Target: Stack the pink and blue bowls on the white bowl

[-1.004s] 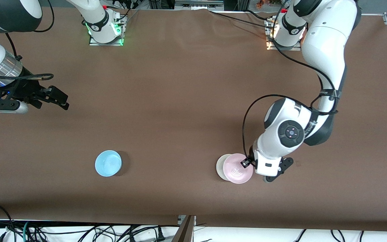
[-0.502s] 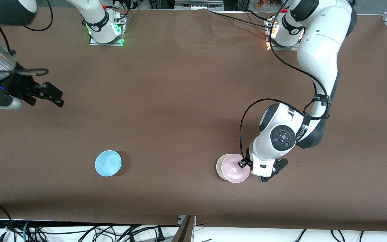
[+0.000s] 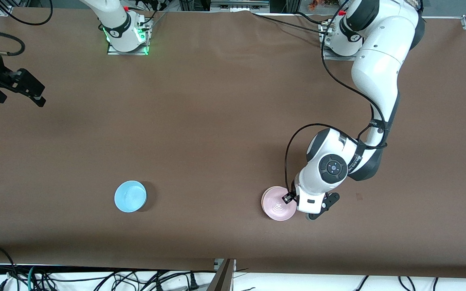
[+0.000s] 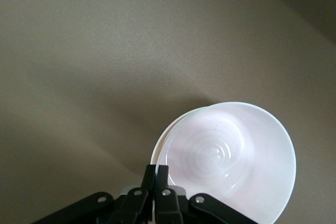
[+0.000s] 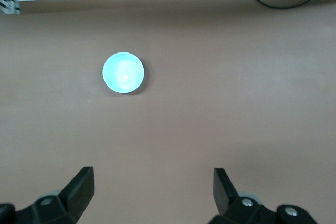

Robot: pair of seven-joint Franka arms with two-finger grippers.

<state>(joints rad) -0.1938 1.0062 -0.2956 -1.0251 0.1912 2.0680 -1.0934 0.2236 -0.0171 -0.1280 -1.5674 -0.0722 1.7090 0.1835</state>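
Note:
The pale pink bowl sits on the white bowl, which shows only as a thin rim at its edge. My left gripper is shut on the pink bowl's rim at the side toward the left arm's end. In the left wrist view the pink bowl covers the white bowl, and the gripper pinches the rim. The sky-blue bowl stands alone toward the right arm's end and also shows in the right wrist view. My right gripper is open and empty, high over the table's right-arm end.
The brown table carries only the three bowls. Both arm bases stand along the table's edge farthest from the front camera. Cables hang below the table's near edge.
My left gripper has carried the pink bowl sideways and down until it covers the white bowl. My right arm has drawn back toward its own end of the table.

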